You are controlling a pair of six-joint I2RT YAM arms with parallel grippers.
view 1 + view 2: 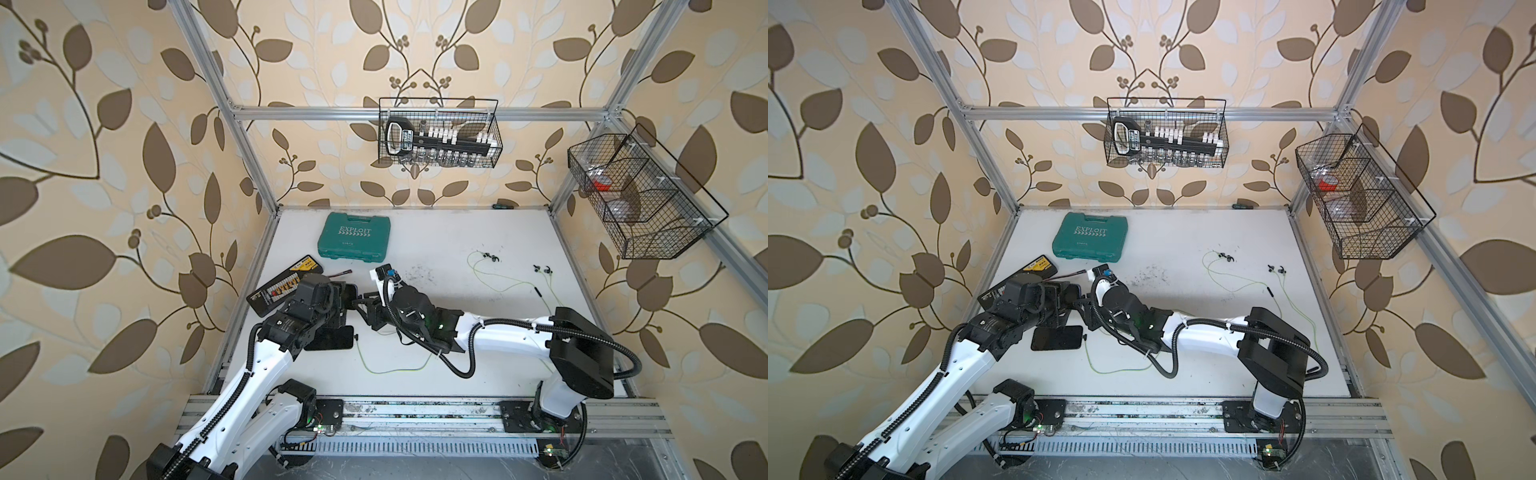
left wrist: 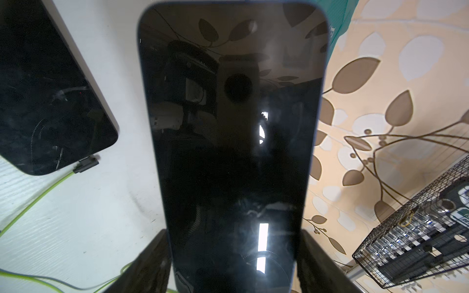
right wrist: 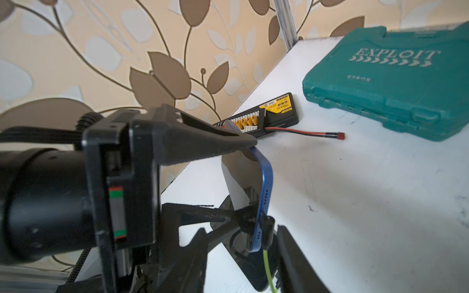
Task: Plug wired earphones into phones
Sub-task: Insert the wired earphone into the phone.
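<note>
A blue-edged phone (image 3: 264, 192) is clamped across its long sides by the left gripper (image 2: 233, 266) and held off the table, nearer the robot than the teal tool case (image 1: 354, 235). A black plug (image 3: 268, 227) is seen seated in the phone's end edge, with its yellow-green cable (image 3: 267, 269) hanging down. The right gripper (image 3: 238, 263) is seen with its jaws apart on either side of that plug, pinching nothing. A second phone (image 1: 1057, 337) lies flat, further from the case than the held one, with an angled plug (image 2: 85, 165) already in its end. Both sets of earbuds (image 1: 490, 257) lie well to the side of the case. The phones are judged stiff, glossy and slippery, best taken by the side rails and not the glass. The cable is judged limp and light, so the hard plug body is the place to hold, and the cord should not be tugged. The white table (image 1: 457, 353) is scuffed and flat. The cell is closed in by aluminium framing and leaf-patterned wallpaper, so room for swinging the arms is judged tight.
</note>
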